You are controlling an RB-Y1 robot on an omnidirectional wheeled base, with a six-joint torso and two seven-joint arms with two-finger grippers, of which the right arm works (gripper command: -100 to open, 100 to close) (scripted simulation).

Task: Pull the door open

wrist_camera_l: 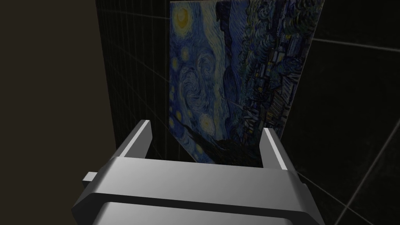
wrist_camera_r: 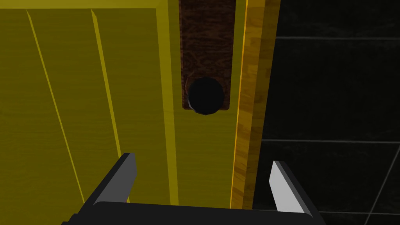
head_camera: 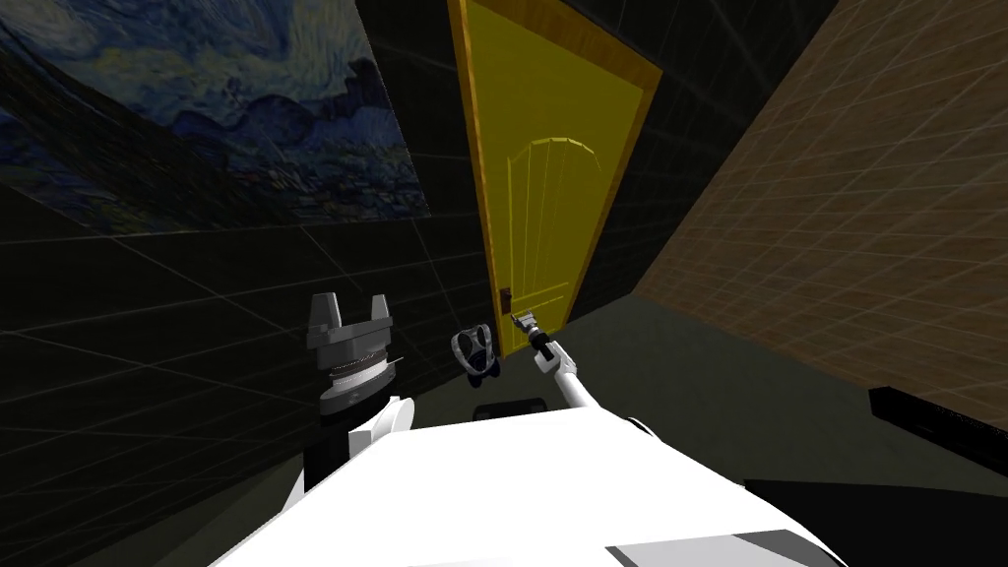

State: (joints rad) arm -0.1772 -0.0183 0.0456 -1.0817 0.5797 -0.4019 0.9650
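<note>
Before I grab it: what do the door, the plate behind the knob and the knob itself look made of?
The door looks like yellow-stained wood, matte, with faint grain. The plate is dark brown with mottled wood grain. The knob is flat black, without sheen or texture: its material cannot be told.

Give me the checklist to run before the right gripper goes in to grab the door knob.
1. Right gripper open: ok, its fingers stand wide apart.
2. Knob lined up: ok, the black knob sits roughly midway between the two fingers.
3. Fingers around the knob: not ok, it lies ahead of the tips, untouched.
4. Door shut: ok, its yellow edge lies against the wooden frame.
5. Latch free to release: cannot tell.
6. Left gripper out of the way: ok, open and raised at my left, away from the door.
</note>
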